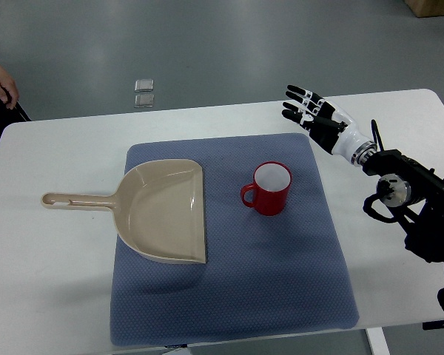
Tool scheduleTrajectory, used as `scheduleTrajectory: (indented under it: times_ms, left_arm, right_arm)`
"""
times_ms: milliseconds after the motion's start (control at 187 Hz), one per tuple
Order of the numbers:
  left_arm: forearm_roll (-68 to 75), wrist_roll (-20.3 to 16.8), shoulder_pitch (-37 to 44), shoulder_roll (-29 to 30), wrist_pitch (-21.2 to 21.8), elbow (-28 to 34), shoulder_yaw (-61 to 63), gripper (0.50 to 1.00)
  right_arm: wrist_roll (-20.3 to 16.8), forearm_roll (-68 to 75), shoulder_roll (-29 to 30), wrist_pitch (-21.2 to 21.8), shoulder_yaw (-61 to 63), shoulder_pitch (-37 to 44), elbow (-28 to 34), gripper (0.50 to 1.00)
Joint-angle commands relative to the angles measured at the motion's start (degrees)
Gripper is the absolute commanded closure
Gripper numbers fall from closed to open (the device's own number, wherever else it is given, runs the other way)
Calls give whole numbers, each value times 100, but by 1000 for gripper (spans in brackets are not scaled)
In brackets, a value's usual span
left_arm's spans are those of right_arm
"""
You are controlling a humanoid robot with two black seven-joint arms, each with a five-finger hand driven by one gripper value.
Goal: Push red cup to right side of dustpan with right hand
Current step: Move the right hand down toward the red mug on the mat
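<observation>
On the white table (52, 251) lies a blue mat (281, 281), which carries both task items. The beige dustpan (166, 211) rests on the left part of the mat, its handle pointing left past the mat edge and its open mouth facing right. The red cup (269, 189) stands upright on the mat just to the right of the dustpan mouth, apart from it, with its handle turned toward the dustpan.

Task status: the cup already lies on the right side of the dustpan. Whether a further push is called for cannot be determined from this view. No contact exists between hand and cup.

The right hand (311, 111) hovers near the far right corner of the mat, beyond the cup and to its right, well apart from it. Its fingers are extended and spread; nothing is held. The left arm does not show.

Container contents: the cup interior appears white and empty. The dustpan tray holds nothing.

Other items: two small clear packets (143, 92) lie on the floor beyond the table; a person's hand (4, 83) shows at the upper left edge
</observation>
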Motion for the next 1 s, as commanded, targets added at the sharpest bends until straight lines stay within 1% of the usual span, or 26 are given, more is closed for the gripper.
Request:
scheduleTrajectory:
  times_ms: [0,295,434,530,627,739,878,948,996]
  left_arm:
    - [0,0,0,0,-1,-11,0,500]
    - [0,0,-18,0,-1,-46,0,500]
    - [0,0,-79,0,-1,15,26,500]
    - [0,0,-79,0,-1,15,26,500]
    - [0,0,-79,0,-1,-3,17,500]
    - [0,0,-79,0,-1,-38,17,500]
    - [0,0,-79,0,-1,-3,17,500]
    - [0,0,-79,0,-1,6,26,500]
    - [0,0,-79,0,-1,6,26,500]
  right_arm:
    - [0,0,6,-8,-1,0,0,566]
    - [9,9,-3,-8,17,0,0,566]
    - [167,9,-74,1,-10,-18,0,566]
    - [237,9,-197,98,-36,-35,9,566]
    - [255,-9,-364,291,-45,-88,9,566]
    - [404,-9,-609,818,-36,-176,9,566]
    - [598,-26,-917,1047,-54,-273,26,566]
    - [659,-140,-1110,1295,-54,-378,26,566]
    - [765,-299,-1225,1295,-54,-457,26,566]
